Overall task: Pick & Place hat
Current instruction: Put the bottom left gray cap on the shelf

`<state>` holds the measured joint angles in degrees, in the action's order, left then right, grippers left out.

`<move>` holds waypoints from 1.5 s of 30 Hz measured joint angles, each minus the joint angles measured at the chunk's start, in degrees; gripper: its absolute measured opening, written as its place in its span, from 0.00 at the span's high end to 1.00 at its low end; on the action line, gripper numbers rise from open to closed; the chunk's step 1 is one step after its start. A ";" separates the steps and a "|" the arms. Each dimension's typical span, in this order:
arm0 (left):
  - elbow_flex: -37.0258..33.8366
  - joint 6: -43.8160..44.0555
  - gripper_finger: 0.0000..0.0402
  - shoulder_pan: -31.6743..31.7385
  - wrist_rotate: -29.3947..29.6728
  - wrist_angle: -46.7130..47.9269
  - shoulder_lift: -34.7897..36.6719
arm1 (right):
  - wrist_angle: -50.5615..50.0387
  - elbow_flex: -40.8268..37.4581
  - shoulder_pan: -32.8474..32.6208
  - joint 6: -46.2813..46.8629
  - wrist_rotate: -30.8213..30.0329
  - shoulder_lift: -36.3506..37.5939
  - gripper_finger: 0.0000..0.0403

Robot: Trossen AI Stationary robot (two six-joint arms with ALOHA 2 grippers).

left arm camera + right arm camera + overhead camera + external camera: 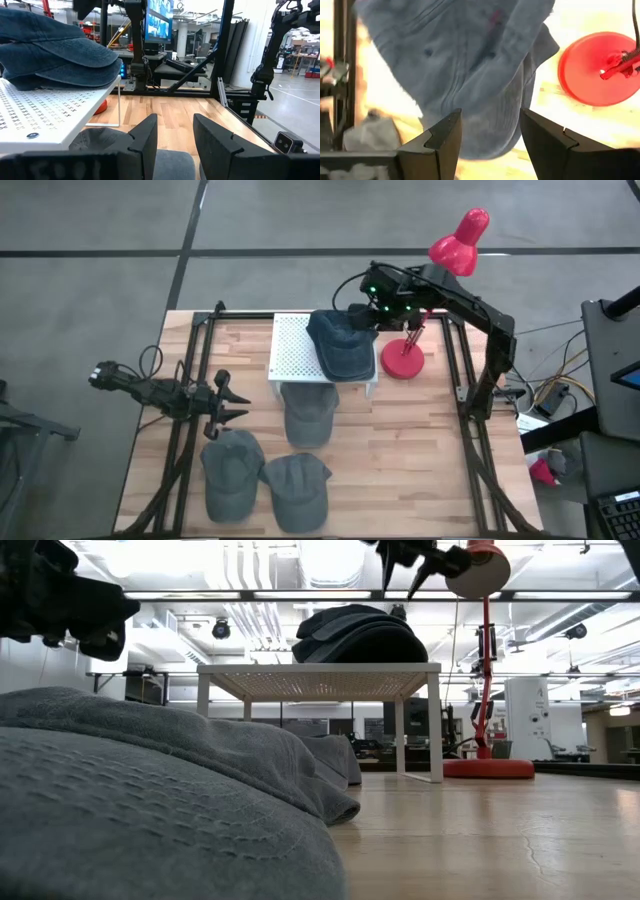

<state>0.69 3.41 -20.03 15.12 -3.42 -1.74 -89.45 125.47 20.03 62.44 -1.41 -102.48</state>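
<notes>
Wooden table (pixel 420 450) bears a white rack (pixel 295 350); behind, seemingly a workshop.

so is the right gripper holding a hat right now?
No. The right gripper hangs open above the blue hats lying on the white rack, nothing between its fingers.

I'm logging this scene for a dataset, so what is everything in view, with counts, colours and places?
blue hats: at least two, dark blue, stacked on the white rack's right part, brims overhanging its edge.
grey hats: three, grey, on the table; one at the rack's front, two nearer the front edge.
white rack: one, white perforated stand, middle back of the table.
red lamp: one, red, round base right of the rack, shade above.
table: one, light wood.
left gripper: dark, open, over the table's left side.
right gripper: dark, open, above the blue hats.
</notes>
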 joint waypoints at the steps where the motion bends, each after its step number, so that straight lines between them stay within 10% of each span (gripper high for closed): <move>1: 0.00 0.55 0.68 0.00 0.00 0.02 -0.01 | 0.00 0.00 -0.64 -1.17 -0.04 0.43 0.52; 18: -0.01 14.12 0.68 0.00 -0.02 0.02 -0.01 | -0.26 0.00 -14.36 -11.85 -7.76 3.63 0.61; 34: 0.00 17.72 0.68 0.00 0.57 -9.70 -0.02 | -0.12 0.00 -20.58 -21.58 -16.93 5.36 0.97; 45: 1.81 17.61 0.68 0.00 0.63 -11.71 -0.71 | 5.87 -8.06 -23.65 -25.72 -19.78 12.28 0.98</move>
<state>2.50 21.02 -20.03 15.75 -15.12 -2.45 -83.58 117.41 -3.62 36.72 -21.19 -90.21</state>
